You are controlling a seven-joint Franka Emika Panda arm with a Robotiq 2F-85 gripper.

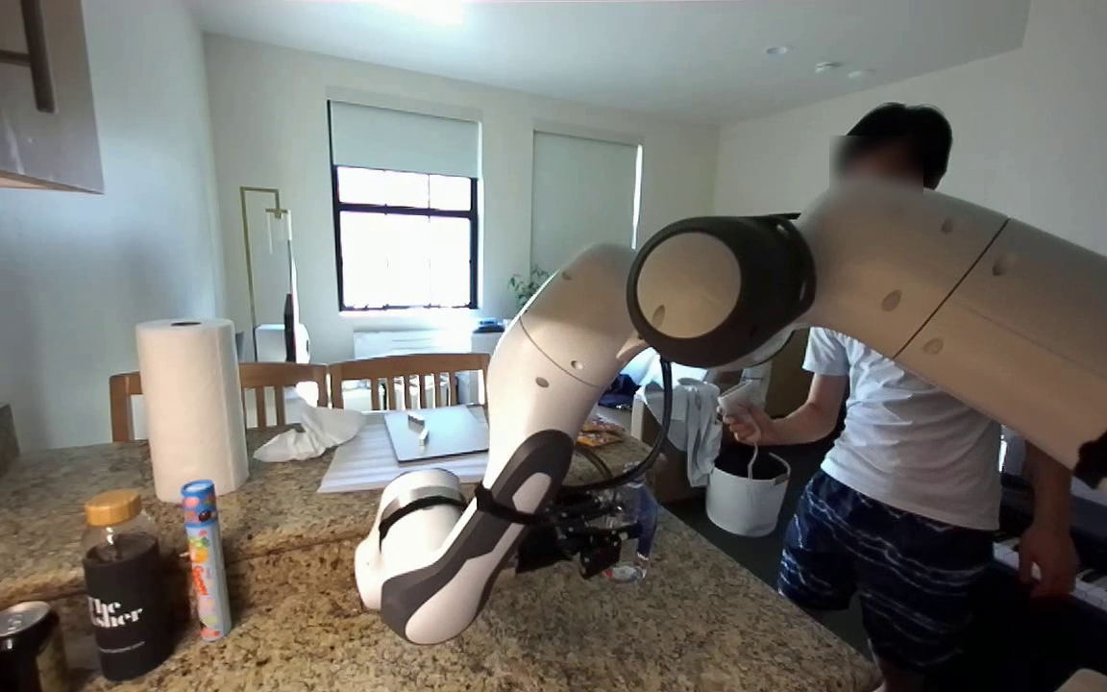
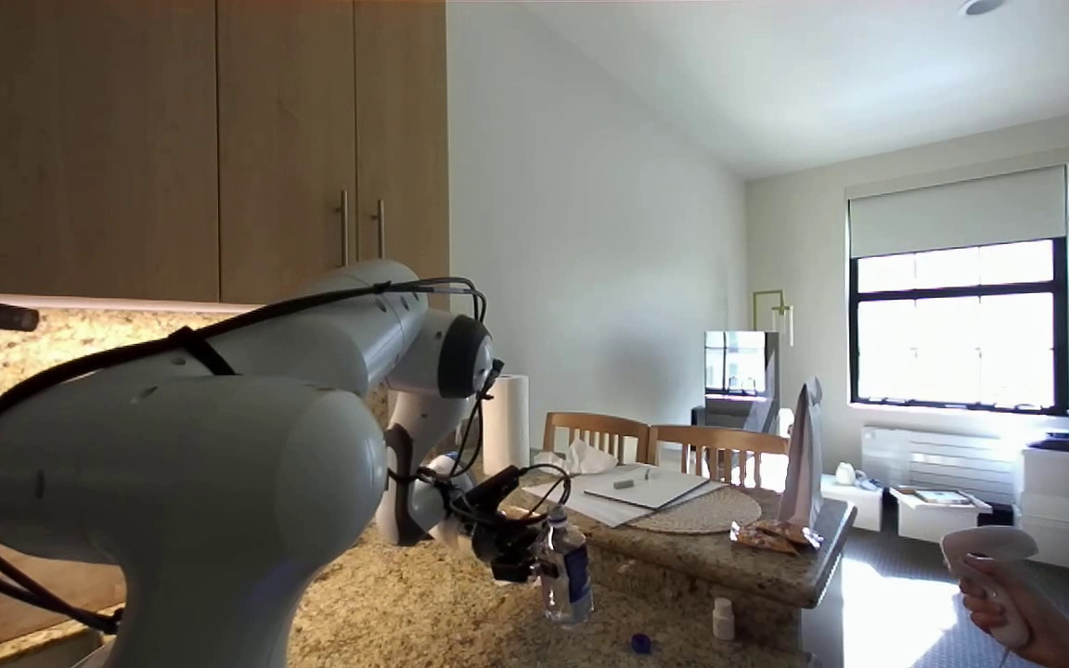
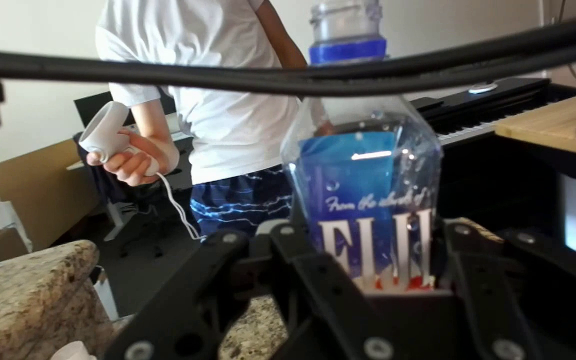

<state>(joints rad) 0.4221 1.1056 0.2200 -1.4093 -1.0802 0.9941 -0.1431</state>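
The uncapped bottle (image 3: 363, 175) is clasped by the gripper (image 3: 370, 245) and held nearly upright, its long axis crossing the gripper's level line of reach; whether its base is touching the counter (image 2: 386, 603) below cannot be told.

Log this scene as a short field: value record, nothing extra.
gripper: gripper shut on the clear bottle, a finger on each side
bottle state: upright, no cap on its neck, blue label; whether it is touching the counter cannot be told
near it: blue cap, small white container
other drinks: can and black bottle, beside a colourful tube
raised ledge: paper towels, closed laptop, snack bags
person: person standing by, holding a white controller
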